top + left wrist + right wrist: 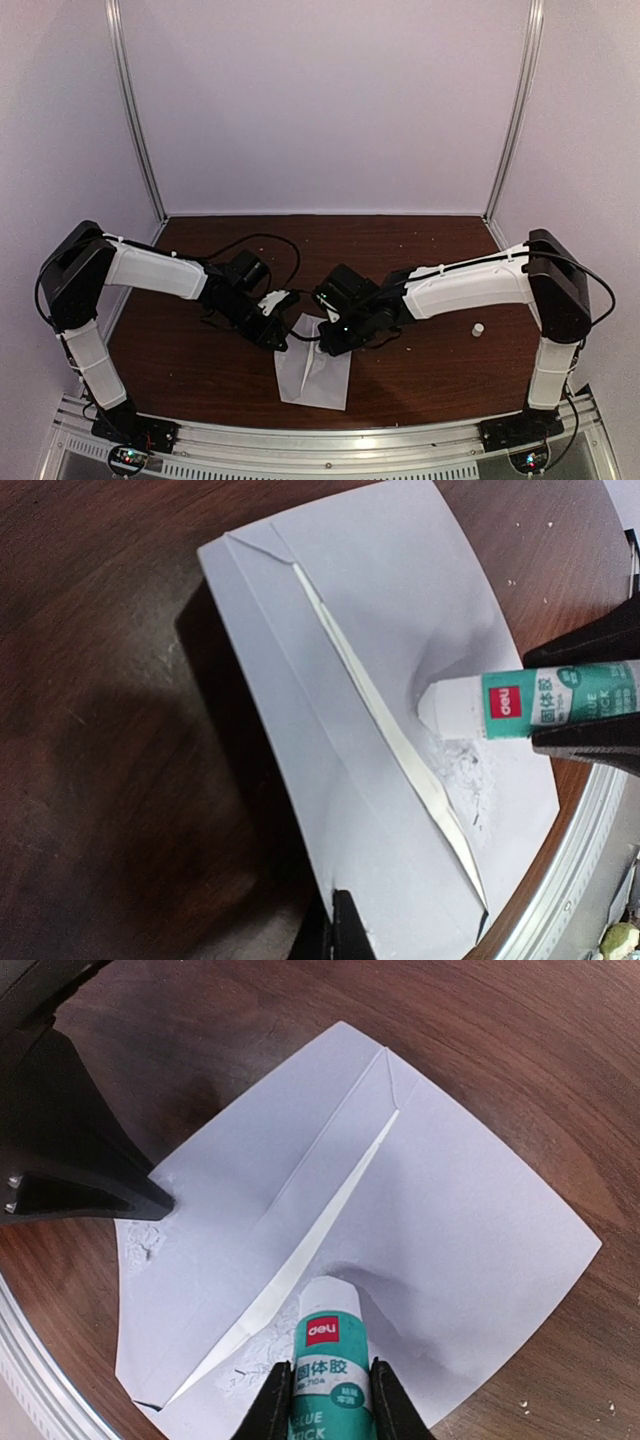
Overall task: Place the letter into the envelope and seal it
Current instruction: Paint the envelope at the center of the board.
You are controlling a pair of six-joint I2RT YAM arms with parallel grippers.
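The pale grey envelope (313,372) lies flat on the table near the front edge, its flap (470,1210) folded open. A thin brighter white strip (380,710) runs along its mouth; I cannot tell whether that is the letter's edge, and the letter is otherwise hidden. My right gripper (331,1370) is shut on a green and white glue stick (540,702), whose white tip presses on the envelope's body by the mouth. My left gripper (345,925) is shut, its tip pressing on the envelope's edge (330,780). Rough glue smears (460,770) mark the paper.
A small white cap (478,328) stands on the brown table to the right of the envelope. An aluminium rail (330,440) runs along the near edge just below the envelope. Pale walls and two metal posts close in the back.
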